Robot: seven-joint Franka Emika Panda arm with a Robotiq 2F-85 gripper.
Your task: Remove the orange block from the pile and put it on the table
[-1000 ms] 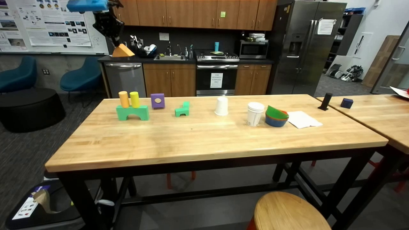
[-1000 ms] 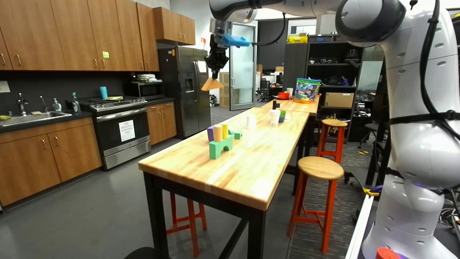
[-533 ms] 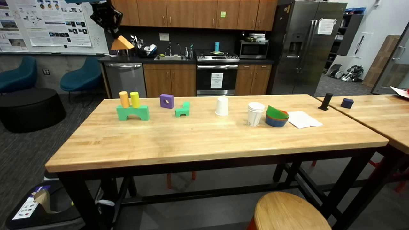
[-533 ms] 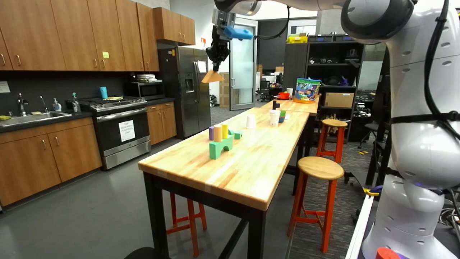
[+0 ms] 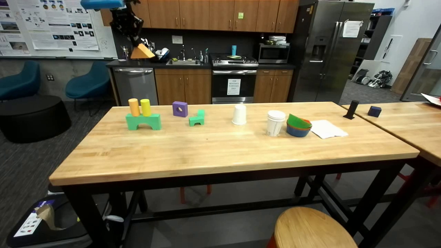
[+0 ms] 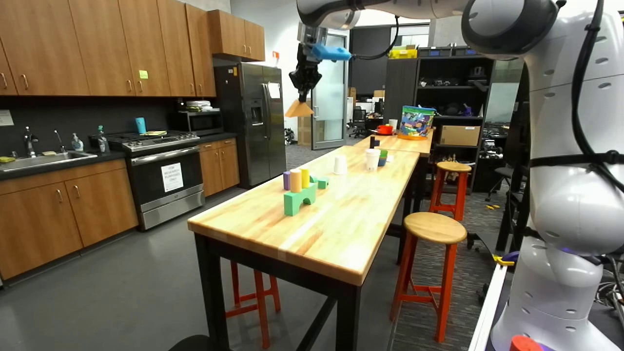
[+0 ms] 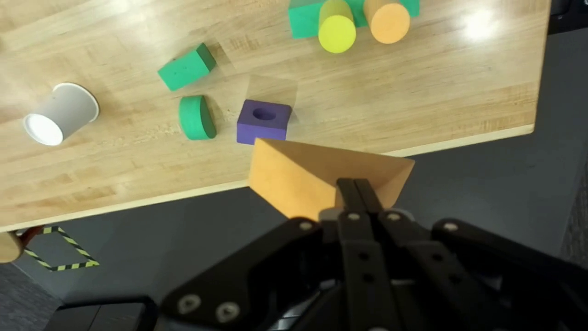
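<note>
The orange block (image 5: 142,52) is a wedge-shaped piece. It hangs in the air, high above the table's far edge; it also shows in an exterior view (image 6: 298,109) and in the wrist view (image 7: 287,179). My gripper (image 7: 353,181) is shut on it, with the fingertips close together at its narrow upper part. The gripper also shows in both exterior views (image 5: 136,42) (image 6: 302,97). On the table (image 5: 206,151) stands a green arch (image 5: 143,121) bearing an orange cylinder (image 5: 134,107) and a yellow cylinder (image 5: 145,107).
A purple block with a hole (image 5: 180,109) and small green blocks (image 5: 196,119) lie right of the arch. An upturned white cup (image 5: 239,114), stacked cups (image 5: 275,123), bowls (image 5: 298,126) and paper (image 5: 327,128) stand farther along. A stool (image 6: 435,227) stands beside the table.
The gripper with the orange block rose, then moved right and slightly down in both exterior views. The purple block shifted right and turned early on; it has since stayed still.
</note>
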